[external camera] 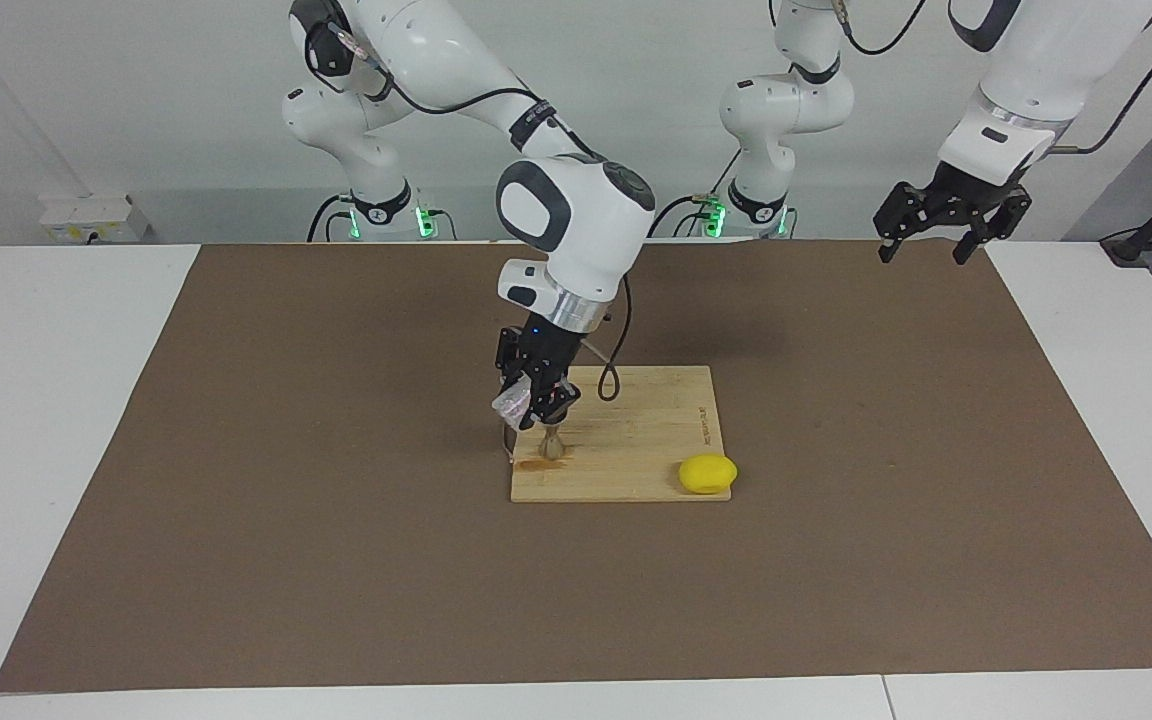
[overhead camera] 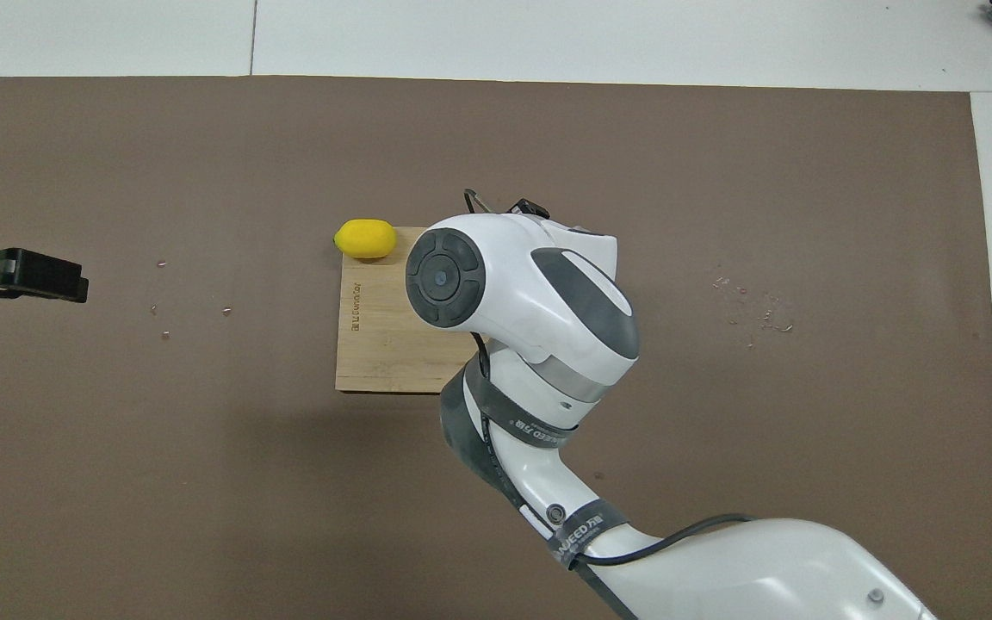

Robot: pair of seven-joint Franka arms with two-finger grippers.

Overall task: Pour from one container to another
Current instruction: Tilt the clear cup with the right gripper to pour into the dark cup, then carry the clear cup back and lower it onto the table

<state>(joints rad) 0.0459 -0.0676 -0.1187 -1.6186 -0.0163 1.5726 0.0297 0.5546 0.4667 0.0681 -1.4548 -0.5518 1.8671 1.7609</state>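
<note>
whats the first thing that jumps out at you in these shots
The right gripper hangs over the corner of the wooden cutting board toward the right arm's end, holding a tipped clear glass cup above a steel jigger standing on the board. A yellow lemon sits at the board's corner toward the left arm's end; the left gripper waits, raised and open.
</note>
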